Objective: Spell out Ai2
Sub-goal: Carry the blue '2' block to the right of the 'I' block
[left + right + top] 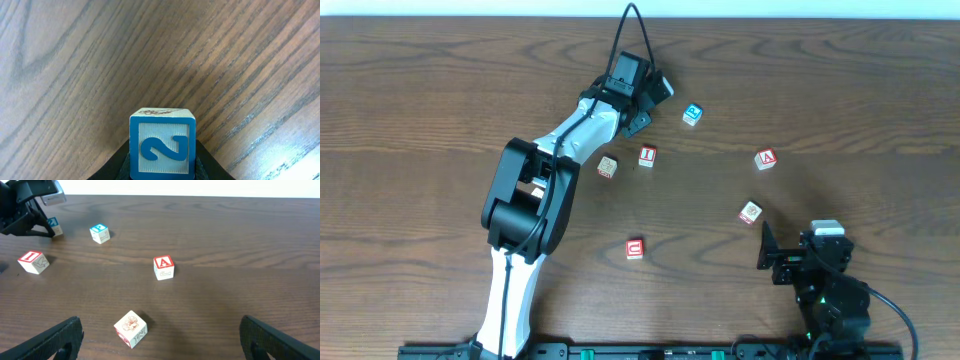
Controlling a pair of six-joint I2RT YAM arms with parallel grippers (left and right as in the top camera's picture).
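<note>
**Left jaws pinched on the "2" cube, right jaws spread wide**

Closest to my left wrist camera is the small white-faced wooden cube with a blue frame and a blue "2" [162, 145]. My left jaws are pressed in on its two sides, with their black tips showing at its lower corners. The front face is smooth and painted and its frame has rounded corners. The top face is pale bare wood with a thin line drawing. Whether its underside touches the counter I cannot tell. Seen from overhead, this grip sits toward the far side of the dark brown, heavily grained wooden counter [840, 90], at the end of my white-and-black left arm [535, 200].

My right jaws stand fully spread and pinch nothing. Their black fingers [50, 342] frame the bottom corners of the right wrist view.

Ahead of them lies a white cube with a red flower drawing [131, 328], one corner turned toward me. Beyond it sits the white cube with a red-framed red "A" [163, 267], well apart from the others. The white cube with a red "I" [647, 156] lies near my left forearm, just beside a pale cube with faint markings [607, 167]. A second blue-marked cube [692, 114] sits near the held one but apart from it. A red-framed cube with a C-like letter [635, 248] lies alone mid-counter. Bare wood stretches between the "I" and the "A".
</note>
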